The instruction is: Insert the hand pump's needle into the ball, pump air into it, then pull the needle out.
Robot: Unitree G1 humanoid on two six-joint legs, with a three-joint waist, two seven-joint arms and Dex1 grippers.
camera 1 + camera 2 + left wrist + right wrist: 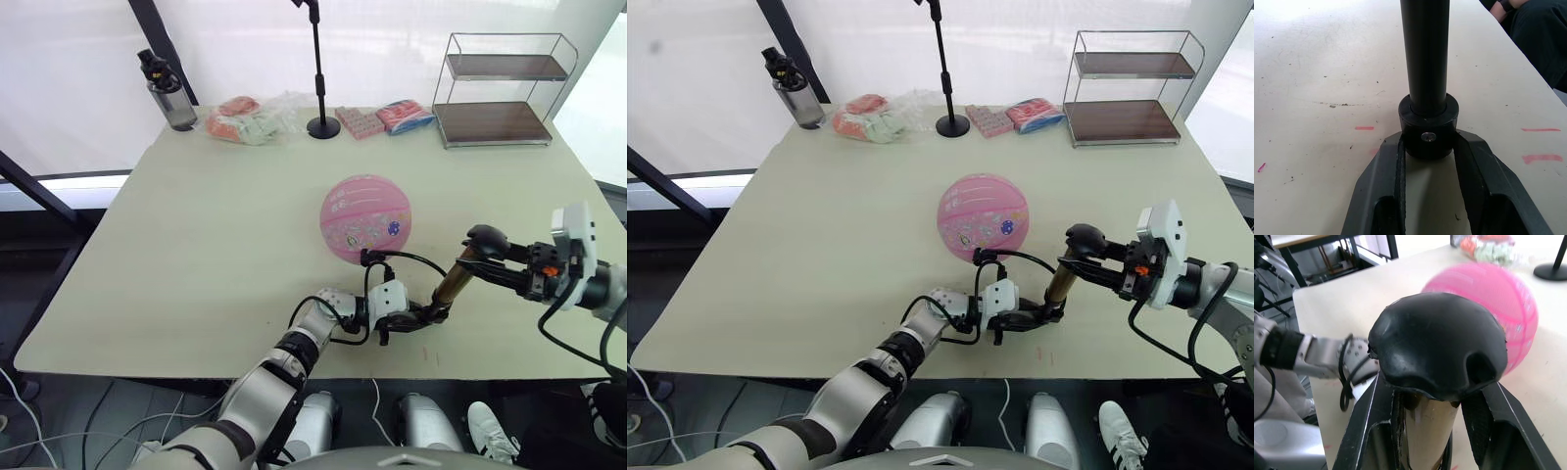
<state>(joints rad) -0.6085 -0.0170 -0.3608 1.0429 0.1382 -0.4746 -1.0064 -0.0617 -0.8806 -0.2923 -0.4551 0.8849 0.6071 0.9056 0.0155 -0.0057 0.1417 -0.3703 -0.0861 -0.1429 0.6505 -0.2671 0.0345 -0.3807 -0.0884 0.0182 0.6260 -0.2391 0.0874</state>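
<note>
ball (365, 218) mid-table (196, 245) | hand pump (453, 284) right-front of it | rack (505, 88) far-right

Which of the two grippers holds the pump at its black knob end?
The right gripper: its fingers flank the hand pump just under the knob; the left gripper clamps the bottom cap.

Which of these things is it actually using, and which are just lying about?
In use: the hand pump, held by both the left hand and the right hand; the ball.

Lying about: water bottle, wire shelf, black stand, packets.
</note>
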